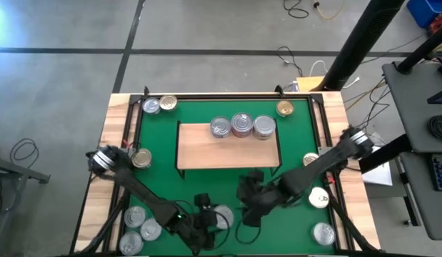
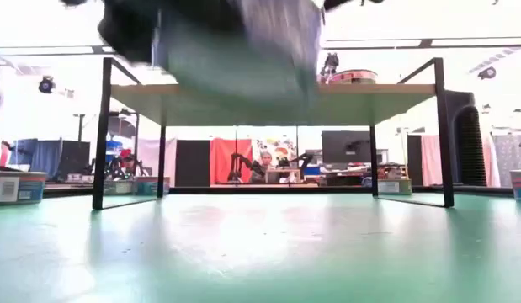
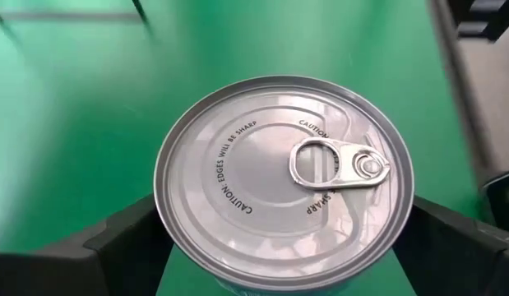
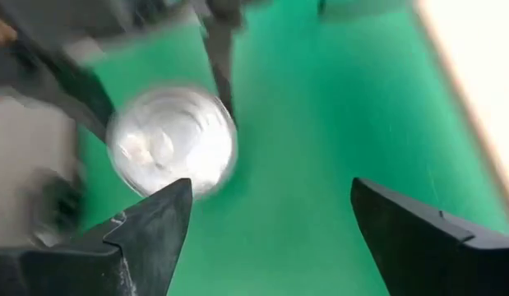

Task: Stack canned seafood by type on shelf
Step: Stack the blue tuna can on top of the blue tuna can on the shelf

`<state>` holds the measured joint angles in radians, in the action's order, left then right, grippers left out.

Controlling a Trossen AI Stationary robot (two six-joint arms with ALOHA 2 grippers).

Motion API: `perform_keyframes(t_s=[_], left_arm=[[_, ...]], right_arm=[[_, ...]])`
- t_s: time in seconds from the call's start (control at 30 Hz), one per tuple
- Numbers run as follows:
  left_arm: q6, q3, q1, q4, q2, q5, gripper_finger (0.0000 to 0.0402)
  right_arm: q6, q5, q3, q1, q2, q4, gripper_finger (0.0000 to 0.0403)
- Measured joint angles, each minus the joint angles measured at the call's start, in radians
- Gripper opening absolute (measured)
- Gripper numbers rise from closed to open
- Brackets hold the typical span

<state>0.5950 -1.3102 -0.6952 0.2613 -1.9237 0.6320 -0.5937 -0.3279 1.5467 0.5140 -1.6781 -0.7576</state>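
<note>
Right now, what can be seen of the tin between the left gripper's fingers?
The silver tin is a short round can with a ringed metal lid, a pull tab set off-centre and "CAUTION: EDGES WILL BE SHARP" stamped around it. It is upright, lid up, over the green mat at the table's near edge, in front of the shelf. The left gripper has one dark finger on each side of it, close against its rim, and holds it lifted off the mat.
</note>
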Motion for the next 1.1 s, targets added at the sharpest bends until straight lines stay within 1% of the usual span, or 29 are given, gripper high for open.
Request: perform_keyframes(t_s=[0.2,0.4,0.53,0.67,0.77,0.93,1.03,1.1], left_arm=[[-0.103,0.004,0.023,0.066,0.194,0.006,0.037],[-0.25,0.012,0.128,0.214,0.361,-0.001,0.037],[-0.39,0.022,0.228,0.284,0.453,-0.075,0.0369],[-0.549,0.031,0.375,0.281,0.514,-0.216,0.0369],[-0.676,0.034,0.492,0.288,0.537,-0.335,0.0369],[-0.848,0.034,0.695,0.273,0.6,-0.617,0.0369],[-0.909,0.035,0.833,0.273,0.617,-0.797,0.0369],[-0.937,0.037,0.913,0.274,0.615,-0.882,0.0369]], right_arm=[[0.029,-0.031,0.0,-0.022,0.138,0.132,0.0316],[0.118,-0.043,-0.001,-0.091,0.21,0.203,0.0315],[0.198,-0.04,-0.001,-0.135,0.239,0.267,0.0315],[0.273,-0.039,-0.001,-0.203,0.243,0.276,0.031],[0.289,-0.04,-0.003,-0.261,0.241,0.27,0.0301],[0.342,-0.036,-0.003,-0.343,0.239,0.269,0.0285],[0.37,-0.031,-0.003,-0.392,0.239,0.27,0.0276],[0.376,-0.031,-0.003,-0.426,0.235,0.271,0.027]])
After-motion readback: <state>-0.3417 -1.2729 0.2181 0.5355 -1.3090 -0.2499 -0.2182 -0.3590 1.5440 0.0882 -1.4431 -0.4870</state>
